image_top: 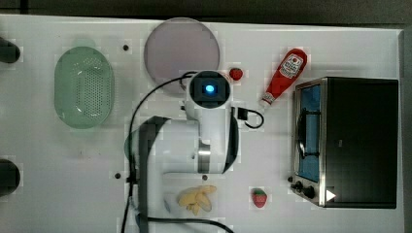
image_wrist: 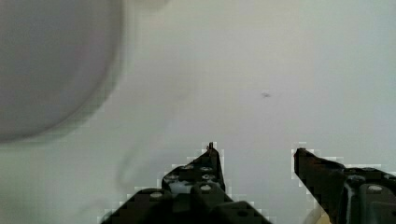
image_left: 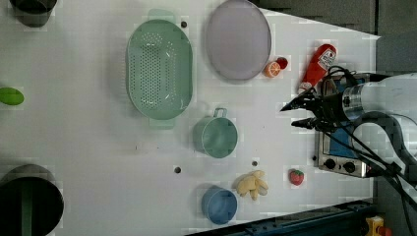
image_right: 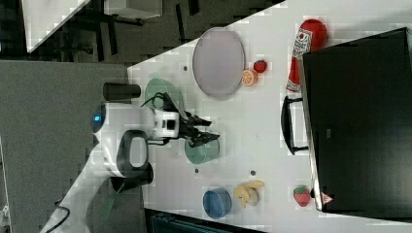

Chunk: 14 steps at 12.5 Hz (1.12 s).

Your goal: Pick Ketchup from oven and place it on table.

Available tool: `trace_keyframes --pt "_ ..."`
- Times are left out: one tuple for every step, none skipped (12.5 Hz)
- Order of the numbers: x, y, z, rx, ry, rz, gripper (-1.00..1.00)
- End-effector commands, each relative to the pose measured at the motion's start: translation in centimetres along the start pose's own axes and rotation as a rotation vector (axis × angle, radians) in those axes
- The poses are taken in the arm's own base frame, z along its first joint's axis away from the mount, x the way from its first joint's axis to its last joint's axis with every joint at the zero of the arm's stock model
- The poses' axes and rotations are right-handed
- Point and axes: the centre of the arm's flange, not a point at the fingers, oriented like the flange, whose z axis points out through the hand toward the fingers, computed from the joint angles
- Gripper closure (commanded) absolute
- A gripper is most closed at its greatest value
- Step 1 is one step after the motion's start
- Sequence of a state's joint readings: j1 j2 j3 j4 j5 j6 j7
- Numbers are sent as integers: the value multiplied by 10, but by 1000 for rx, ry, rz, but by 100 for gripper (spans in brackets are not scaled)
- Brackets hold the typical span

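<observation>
- My gripper is parted with nothing between the fingers; in the wrist view only bare white table shows in the gap.
- In the left view my gripper hangs above the table, its dark fingertips pointing away from the oven toward the open tabletop.
- The Ketchup lies on its side on the table, outside the oven and just beside its front corner, white cap toward the middle of the table.
- In the right view the Ketchup rests close along the oven, near the handle end of the door.
- A small strawberry sits between the Ketchup and the lilac plate.
- A second strawberry lies near the oven's knob corner, with a banana bunch a little farther from the oven.
- The green colander sits well away from the oven, beyond the plate.
</observation>
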State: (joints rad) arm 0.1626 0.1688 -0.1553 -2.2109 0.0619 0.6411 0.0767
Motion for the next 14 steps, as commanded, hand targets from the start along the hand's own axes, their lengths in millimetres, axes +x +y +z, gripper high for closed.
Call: trace_keyframes --pt "17 21 -1 69 70 14 -20" --pt "20 22 23 60 74 20 -20" --pt "26 21 54 46 81 26 -20" --pt "28 20 68 37 82 26 -20" --pt "30 20 87 23 80 26 -24" --pt "31 20 95 24 86 26 -38" --pt "32 20 100 29 94 26 -59" --pt "32 18 101 43 108 24 -92" --pt "35 13 86 75 131 26 -100" --pt "38 9 68 105 151 25 -100" --pt "40 4 44 144 177 24 -100" --pt "42 0 18 182 201 23 -100" --pt "43 -4 -15 220 222 20 -100" --pt "42 -5 -45 234 223 20 -100"
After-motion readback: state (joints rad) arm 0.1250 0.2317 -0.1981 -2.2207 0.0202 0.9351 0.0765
